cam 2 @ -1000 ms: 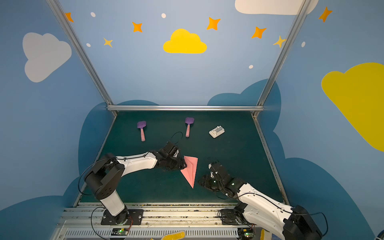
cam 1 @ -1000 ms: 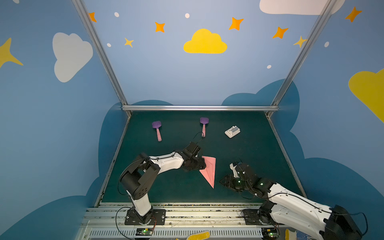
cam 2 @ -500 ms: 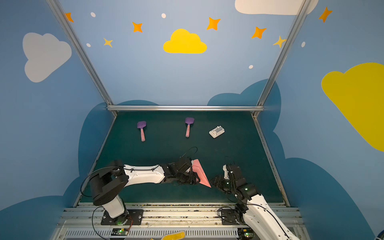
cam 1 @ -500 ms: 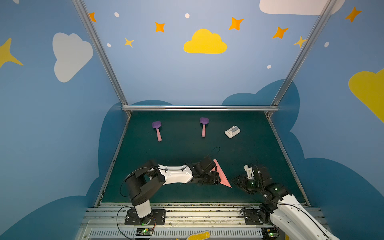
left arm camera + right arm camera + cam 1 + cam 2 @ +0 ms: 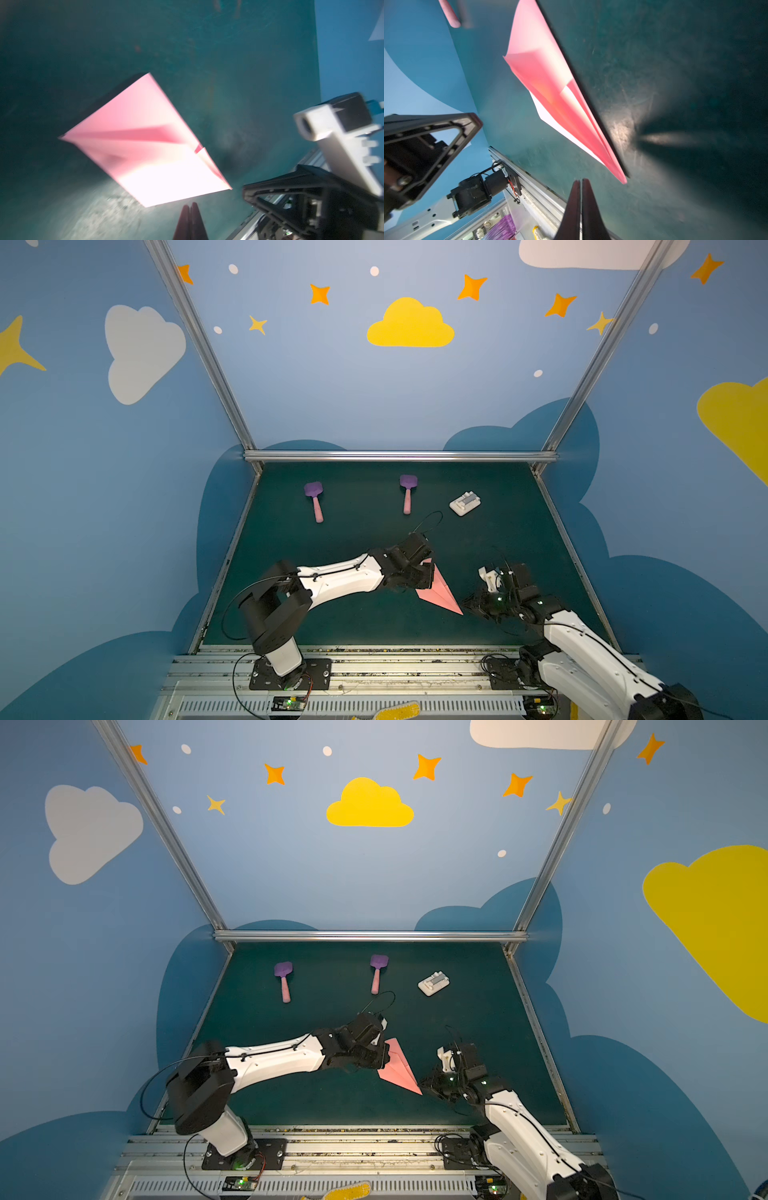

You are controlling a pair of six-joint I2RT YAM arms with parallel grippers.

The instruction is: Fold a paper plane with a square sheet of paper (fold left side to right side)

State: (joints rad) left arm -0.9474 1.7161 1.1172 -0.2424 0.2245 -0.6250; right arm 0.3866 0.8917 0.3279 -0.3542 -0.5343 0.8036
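Note:
The paper plane is a salmon-pink dart lying on the green mat, its nose pointing to the front right. My left gripper sits at the plane's tail end. In the left wrist view its fingertips are shut and empty, just short of the paper's edge. My right gripper is beside the nose. In the right wrist view it is shut on nothing, a little apart from the plane's tip.
Two purple spatulas with pink handles and a small white block lie at the back of the mat. A metal rail runs along the front edge, in front of both grippers.
The plane has shifted right and turned, its nose now pointing front right. Both grippers have gone shut. The right gripper has moved right too.

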